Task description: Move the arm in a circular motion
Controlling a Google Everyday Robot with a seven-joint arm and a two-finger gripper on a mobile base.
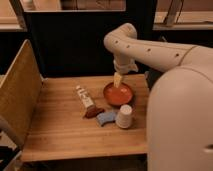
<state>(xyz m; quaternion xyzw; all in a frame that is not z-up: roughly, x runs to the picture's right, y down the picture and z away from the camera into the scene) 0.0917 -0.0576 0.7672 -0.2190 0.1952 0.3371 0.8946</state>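
My off-white arm (150,50) reaches from the right foreground across to the back of the wooden table (60,130), bends at a bulbous joint and points down. Its pale tip, the gripper (118,80), hangs well above an orange-red bowl (119,94). It holds nothing that I can see.
On the table lie a white tube or bottle (85,97), a small brown object (93,113), a blue object (106,118) and a small white cup (124,116). A wooden side panel (19,95) stands at the left. A dark wall is behind.
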